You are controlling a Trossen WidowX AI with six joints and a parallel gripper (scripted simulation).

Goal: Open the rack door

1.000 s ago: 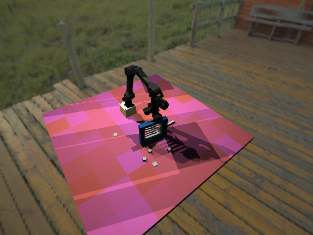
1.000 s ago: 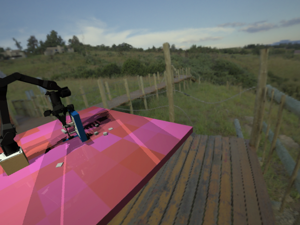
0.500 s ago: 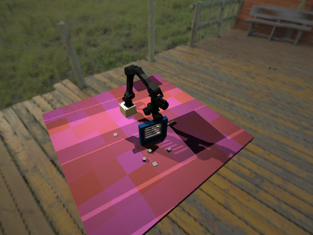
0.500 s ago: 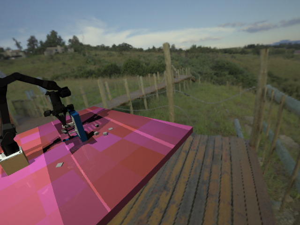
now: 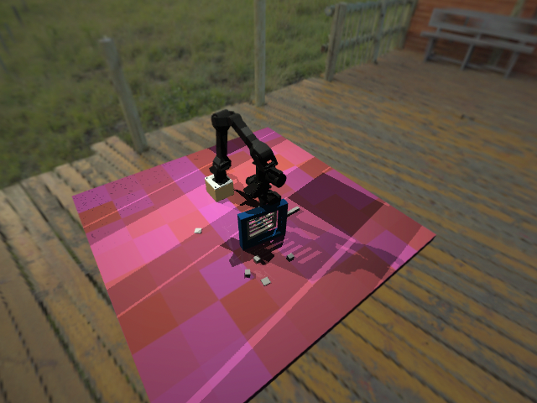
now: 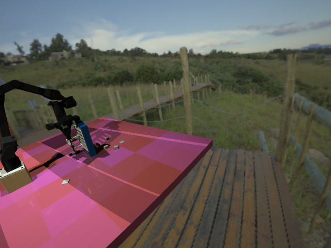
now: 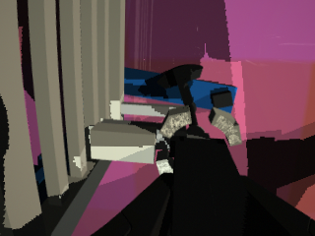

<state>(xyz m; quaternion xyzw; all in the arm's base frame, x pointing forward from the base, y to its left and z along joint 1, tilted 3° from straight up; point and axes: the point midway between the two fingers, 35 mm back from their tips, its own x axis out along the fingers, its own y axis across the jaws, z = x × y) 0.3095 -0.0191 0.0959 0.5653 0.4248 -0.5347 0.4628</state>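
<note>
Tool (image 5: 269, 200) (image 6: 71, 140) (image 7: 203, 184) first: its speckled fingers are drawn in narrow on the dark upright handle (image 6: 72, 145) (image 7: 189, 100), which stands on the arm's side of the slatted door (image 5: 262, 226) (image 6: 83, 137) (image 7: 91, 74). That grip, I judge, is there to squeeze the handle so it can be turned; how far it has turned I cannot tell. A pale block (image 7: 123, 147) reaches from the door towards the fingers, probably to carry the handle clear of the slats and give them room.

Around the door stands the blue frame (image 5: 242, 234) (image 6: 88, 138), upright on the counter (image 5: 195, 338) (image 6: 149, 165). The door looks near shut, so the unlocking turn seems the step in hand, with the wide swing to follow. Pulling before it unlocks could drag the frame.

Farther out, beyond the frame from the arm (image 5: 242, 130) (image 6: 34, 89), lie four small pale pieces (image 5: 265, 281) (image 6: 122, 141); a fifth piece (image 5: 197, 230) (image 6: 65, 181) lies well apart. Count, then: one handle, one door, one frame, one arm, five pieces.
</note>
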